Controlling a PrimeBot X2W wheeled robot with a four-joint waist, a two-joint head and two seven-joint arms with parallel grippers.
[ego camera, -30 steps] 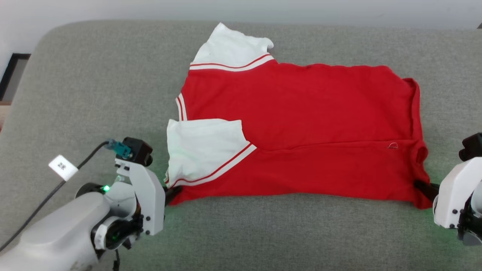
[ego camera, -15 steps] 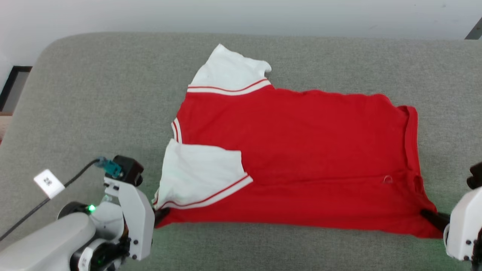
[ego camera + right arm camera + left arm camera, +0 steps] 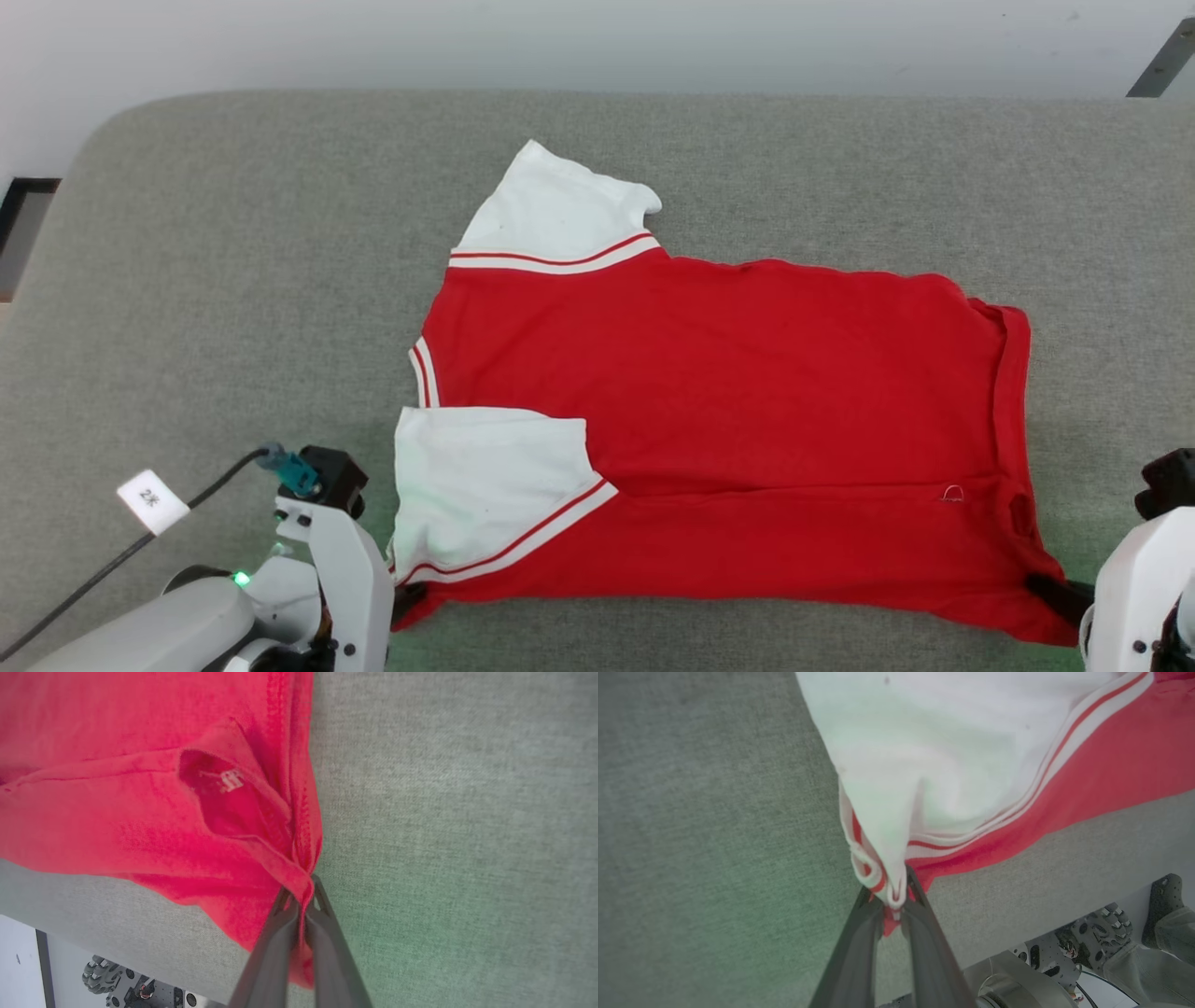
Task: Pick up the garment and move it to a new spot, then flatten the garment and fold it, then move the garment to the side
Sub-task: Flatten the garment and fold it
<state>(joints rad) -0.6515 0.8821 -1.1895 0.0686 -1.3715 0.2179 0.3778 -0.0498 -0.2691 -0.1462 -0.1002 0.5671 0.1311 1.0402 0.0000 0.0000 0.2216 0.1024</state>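
Left claw (image 3: 896, 895): at the lower left, shut tight on the near-left corner of the garment (image 3: 728, 392). Striped trim is bunched between its fingers.
Right claw (image 3: 302, 889): at the lower right, closed on the near-right corner. Red cloth is gathered to a pinch and droops past the fingers.
Near edge (image 3: 728, 611): spans the two claws and lies close to the front rim of the table (image 3: 233, 280). It is nearly straight and dips a little toward the right.
Near sleeve (image 3: 485, 481): white, turned in over the red cloth and lying flat.
Crease (image 3: 794, 490): a long line parallel to the near edge, with a small tag at its right end.
Garment: spread on the table, centre to right, plain red side up and mostly smooth. No lettering is on show.
Hem (image 3: 1016, 392): at the right end, slightly rolled.
Far sleeve (image 3: 555, 210): white, jutting out beyond the far edge, not yet turned in.
Step, as judged: flattening, with the near edge drawn taut between the claws ahead of the fold.
Method advised: move both claws together at one height. Hold even tension along the near edge, so the crease does not skew.
Risk, as judged: the right corner is a thick bunch. An uneven pull there could drag the hem askew or lift the near sleeve out of its fold.
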